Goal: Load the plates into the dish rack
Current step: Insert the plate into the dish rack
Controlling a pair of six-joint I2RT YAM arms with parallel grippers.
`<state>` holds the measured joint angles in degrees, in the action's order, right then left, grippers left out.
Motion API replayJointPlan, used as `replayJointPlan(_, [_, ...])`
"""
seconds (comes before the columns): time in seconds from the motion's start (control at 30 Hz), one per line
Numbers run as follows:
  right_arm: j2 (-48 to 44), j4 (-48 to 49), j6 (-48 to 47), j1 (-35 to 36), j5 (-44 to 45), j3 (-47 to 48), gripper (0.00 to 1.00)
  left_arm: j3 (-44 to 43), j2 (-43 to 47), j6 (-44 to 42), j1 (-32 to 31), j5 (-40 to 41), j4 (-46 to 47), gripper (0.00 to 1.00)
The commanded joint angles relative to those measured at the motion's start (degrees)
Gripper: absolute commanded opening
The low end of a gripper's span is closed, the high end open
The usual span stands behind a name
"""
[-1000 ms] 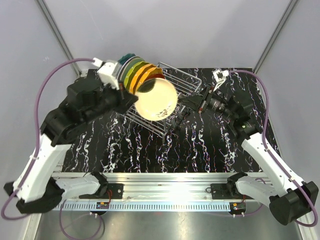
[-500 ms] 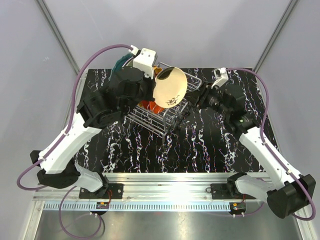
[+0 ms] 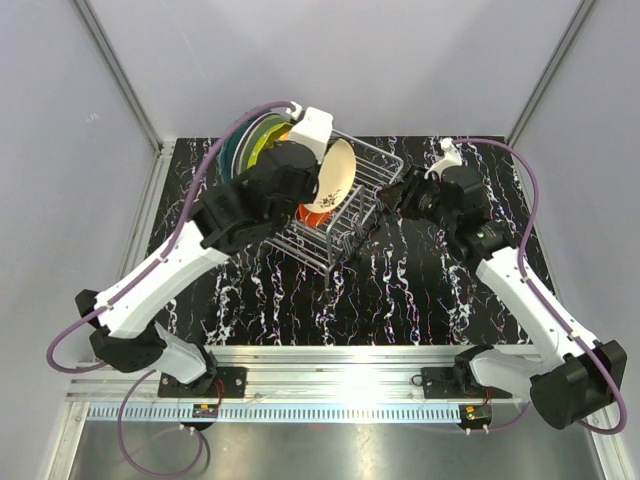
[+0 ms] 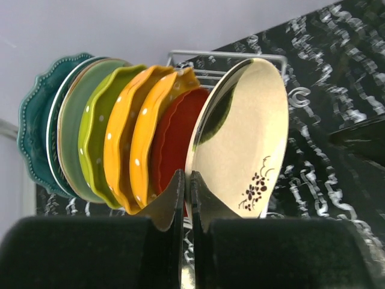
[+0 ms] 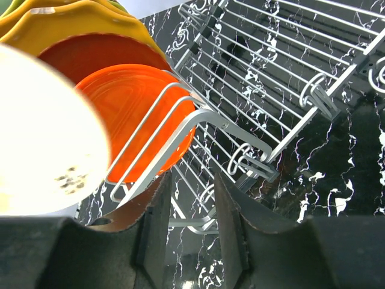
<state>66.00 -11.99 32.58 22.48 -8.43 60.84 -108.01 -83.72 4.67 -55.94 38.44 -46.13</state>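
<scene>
I find a row of plates (image 4: 120, 144) standing on edge in the left part of the dish rack (image 3: 372, 172), teal at the far left through green and dotted orange to a red-orange plate (image 4: 171, 144). My left gripper (image 4: 185, 195) is clamped on the rim of the cream plate (image 4: 243, 129), which is held just beside the red-orange one. Whether it sits in a slot I cannot tell. The right gripper (image 5: 194, 220) is at the rack's right end, jaws parted, holding nothing.
</scene>
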Motion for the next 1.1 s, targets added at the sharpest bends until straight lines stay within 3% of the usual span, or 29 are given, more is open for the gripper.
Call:
replayJointPlan(0.0, [-2.01,0.74,-1.73,-0.24,0.52,2.88,0.41,0.86,-1.53,-2.99,-1.36,8.14,5.08,0.0])
replayJointPlan(0.4, [-2.28,1.27,-1.9,-0.33,-0.27,1.83,0.39,3.24,-4.08,-10.21,-5.4,20.09,10.45,0.0])
replayJointPlan(1.07, [-2.45,1.18,-2.34,-0.24,-0.1,0.95,0.39,7.37,-6.63,-8.27,-5.93,21.07,9.48,0.0])
